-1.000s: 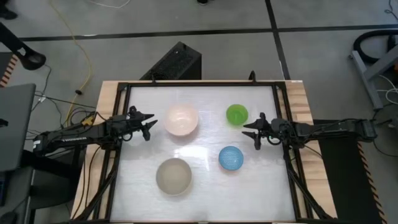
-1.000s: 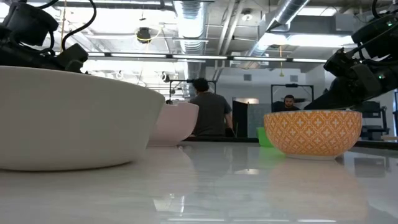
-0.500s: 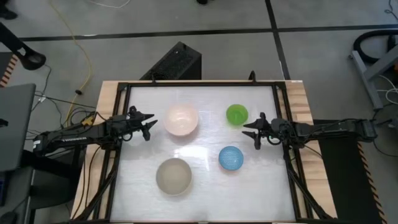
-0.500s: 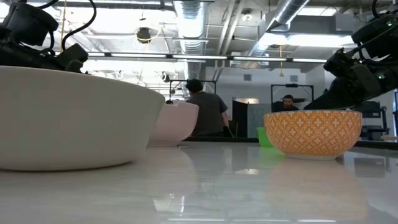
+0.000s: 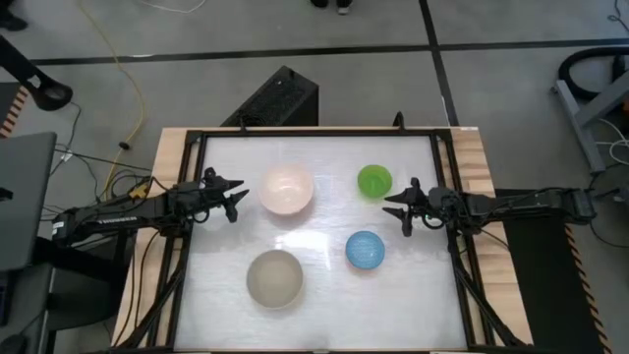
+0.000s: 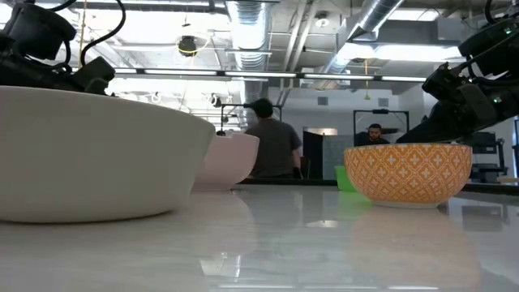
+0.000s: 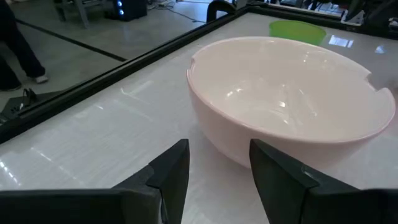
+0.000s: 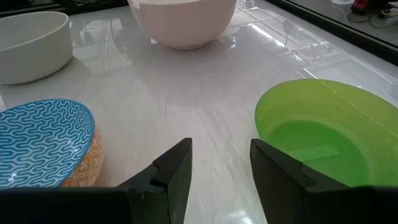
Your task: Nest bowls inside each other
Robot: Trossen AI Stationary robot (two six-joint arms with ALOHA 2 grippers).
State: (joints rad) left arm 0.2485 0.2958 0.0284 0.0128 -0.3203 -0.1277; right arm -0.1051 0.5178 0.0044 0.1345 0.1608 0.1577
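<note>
Four bowls stand apart, each upright on its base on the white table. The pale pink bowl (image 5: 286,190) is far left of centre, the beige-grey bowl (image 5: 274,278) near left, the bright green bowl (image 5: 374,180) far right, the blue bowl (image 5: 365,250), orange-patterned outside (image 6: 408,173), near right. My left gripper (image 5: 236,196) hovers open at the table's left edge, just short of the pink bowl (image 7: 292,106). My right gripper (image 5: 393,207) hovers open at the right edge, between the green bowl (image 8: 317,137) and the blue bowl (image 8: 40,143).
A black frame (image 5: 314,131) rims the table. Free tabletop lies in the middle between the bowls (image 5: 324,226). Beyond the table, in the low view, two people (image 6: 273,146) are in the room behind.
</note>
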